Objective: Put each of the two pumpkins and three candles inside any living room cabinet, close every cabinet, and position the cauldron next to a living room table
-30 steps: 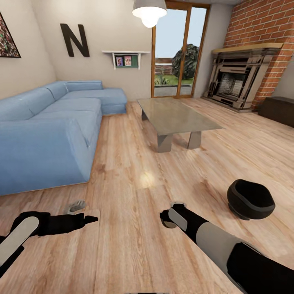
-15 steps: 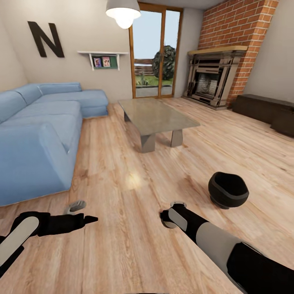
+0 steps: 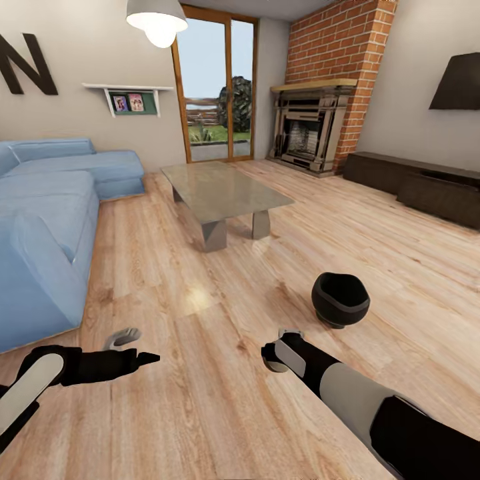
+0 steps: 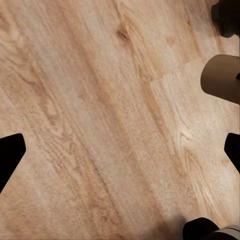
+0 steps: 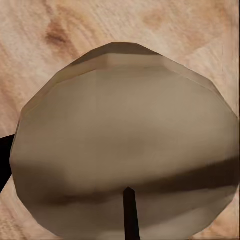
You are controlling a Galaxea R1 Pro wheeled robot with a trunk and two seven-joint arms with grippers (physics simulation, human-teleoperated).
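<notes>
A beige-grey candle (image 5: 125,140) with a dark wick sits close up in the right wrist view, and my right gripper (image 3: 275,353) is shut on it low over the plank floor. My left gripper (image 3: 137,348) hangs open above bare floor, its black fingertips (image 4: 10,155) wide apart with nothing between them. The black cauldron (image 3: 340,298) stands on the floor just beyond and to the right of my right gripper. The grey-green table (image 3: 223,190) is farther back at centre. The long dark-brown cabinet (image 3: 413,180) runs along the right wall, one of its drawers open. The pumpkins are out of view.
A blue corner sofa (image 3: 47,220) fills the left side. A red-brick fireplace (image 3: 310,127) stands at the back right beside glass doors (image 3: 213,87). A black TV (image 3: 459,83) hangs above the cabinet. Open floor lies between the table, the cauldron and the cabinet.
The camera has turned to the right, so the whole room slides left in the picture and the cabinet and TV come into view. Both arms keep the same pose.
</notes>
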